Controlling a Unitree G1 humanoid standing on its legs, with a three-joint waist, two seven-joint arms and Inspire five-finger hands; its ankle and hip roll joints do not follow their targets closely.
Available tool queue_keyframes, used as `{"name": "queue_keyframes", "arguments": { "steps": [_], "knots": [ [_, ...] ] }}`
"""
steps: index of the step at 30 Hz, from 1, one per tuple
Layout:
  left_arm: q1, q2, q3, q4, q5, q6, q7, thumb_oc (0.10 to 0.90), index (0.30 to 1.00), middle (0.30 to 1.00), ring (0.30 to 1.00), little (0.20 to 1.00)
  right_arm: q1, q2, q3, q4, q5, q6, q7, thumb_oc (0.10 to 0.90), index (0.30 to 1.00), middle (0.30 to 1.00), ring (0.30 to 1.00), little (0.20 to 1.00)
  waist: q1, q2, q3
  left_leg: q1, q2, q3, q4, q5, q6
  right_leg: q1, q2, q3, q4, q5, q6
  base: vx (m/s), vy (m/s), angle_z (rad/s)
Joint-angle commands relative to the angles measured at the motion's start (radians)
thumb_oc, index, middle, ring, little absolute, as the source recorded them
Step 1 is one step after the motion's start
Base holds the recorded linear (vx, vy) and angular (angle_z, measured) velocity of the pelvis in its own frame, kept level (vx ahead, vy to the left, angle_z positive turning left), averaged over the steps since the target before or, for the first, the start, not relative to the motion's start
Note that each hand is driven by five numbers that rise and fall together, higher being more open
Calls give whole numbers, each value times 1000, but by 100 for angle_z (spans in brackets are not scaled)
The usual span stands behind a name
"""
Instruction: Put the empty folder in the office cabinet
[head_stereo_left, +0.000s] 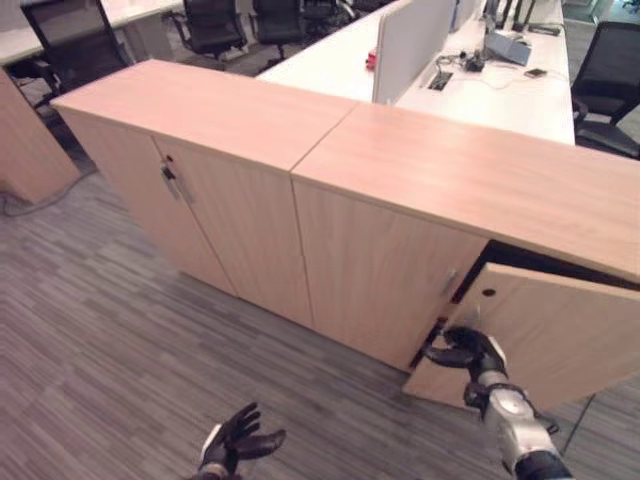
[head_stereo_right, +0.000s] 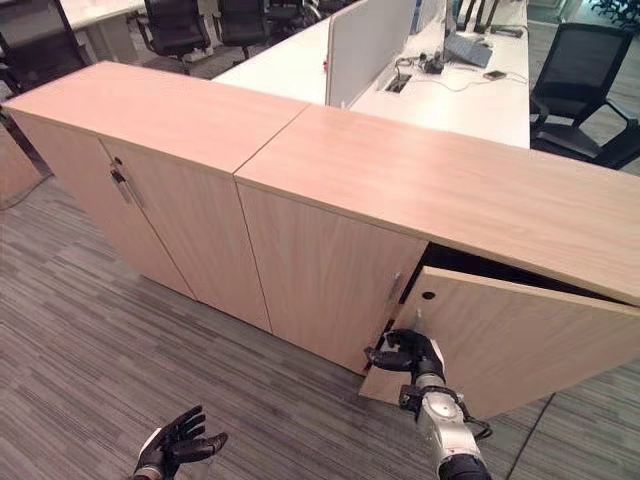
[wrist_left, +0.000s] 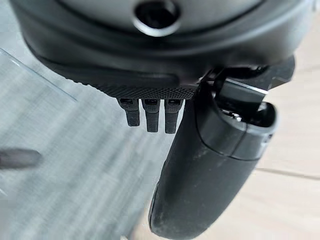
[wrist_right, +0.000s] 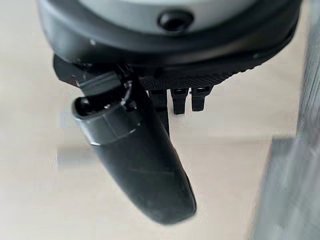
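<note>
While the folder itself cannot be made out in any view, the step in hand appears to be closing the office cabinet (head_stereo_left: 400, 200). Its rightmost door (head_stereo_left: 545, 335) stands partly ajar, swung outward, with a dark gap behind its upper edge. The other doors are closed.

The right hand (head_stereo_left: 470, 352) sits at the free edge of that door, low on the cabinet front. Its fingers are nearly spread and lie at the door's outer face, with the thumb pointing toward the neighbouring closed door (head_stereo_left: 375, 270). The right wrist view shows the thumb (wrist_right: 135, 160) stretched out over pale wood and short fingertips beside it, which confirms closeness to the panel but not a firm grip.

The left hand (head_stereo_left: 238, 440) hangs low over the grey carpet floor (head_stereo_left: 120, 340), well apart from the cabinet. Its fingers are spread and relaxed, palm up, holding nothing.

The next move likely calls for pushing the door shut. A risk is the fingers slipping off the door's face. Behind the cabinet stands a white table (head_stereo_left: 500, 85) with office chairs (head_stereo_left: 610, 80) around.
</note>
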Motion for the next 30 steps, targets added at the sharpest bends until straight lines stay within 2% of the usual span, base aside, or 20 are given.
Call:
{"name": "queue_keyframes", "arguments": {
  "steps": [1, 7, 12, 18, 24, 28, 30],
  "knots": [
    [-53, 21, 24, -14, -15, -43, -15, 800, 900, 900, 900, 900, -39, -71, -45, -84, 48, -100, -45, 800, 900, 900, 900, 900, -4, -22, -15, -40, 113, -38, 5, -65, -104, 17, -20, -38, 13, -180, 31, 3, -109, -31],
    [-41, 26, 21, -18, -14, -40, -29, 800, 900, 900, 900, 900, -64, -144, -70, -5, 34, -89, -45, 800, 900, 900, 900, 900, -9, -13, -14, -35, 134, -40, 5, -56, -117, 31, -2, -43, 13, -195, 19, -16, -78, -19],
    [-44, 44, -18, -22, -31, -38, -40, 800, 900, 900, 900, 900, -205, -250, -50, 180, 105, -76, -25, 800, 900, 900, 900, 900, 0, -7, -11, -36, 146, -39, 5, -44, -130, 36, 11, -49, 8, -201, 13, -18, -54, -2],
    [-43, 48, -46, -29, -42, -37, -49, 800, 900, 900, 900, 900, -316, -297, -10, 327, 150, -60, 1, 800, 900, 900, 900, 900, 14, 2, -8, -34, 159, -27, 3, -35, -138, 28, 19, -56, 8, -204, 14, -6, -14, -1],
    [-43, 38, -62, -19, -43, -32, -47, 800, 900, 900, 900, 900, -345, -277, 22, 342, 175, -58, 16, 800, 900, 900, 900, 900, 15, 7, -10, -28, 166, -17, -1, -32, -141, 28, 25, -57, 8, -207, 13, -1, -2, -1],
    [-52, 29, -68, -14, -37, -33, -40, 800, 900, 900, 900, 900, -308, -233, 35, 269, 179, -67, 17, 800, 900, 900, 900, 900, 4, 9, -7, -28, 167, -16, -2, -33, -141, 29, 26, -53, 8, -208, 12, 0, 0, 0],
    [-58, 15, -51, -14, -23, -29, -27, 800, 900, 900, 900, 900, -198, -156, 52, 88, 151, -84, 22, 800, 900, 900, 900, 900, -15, 13, -1, -27, 165, -11, -3, -34, -139, 26, 26, -47, 8, -206, 9, 0, 0, 0]
  ]
}}
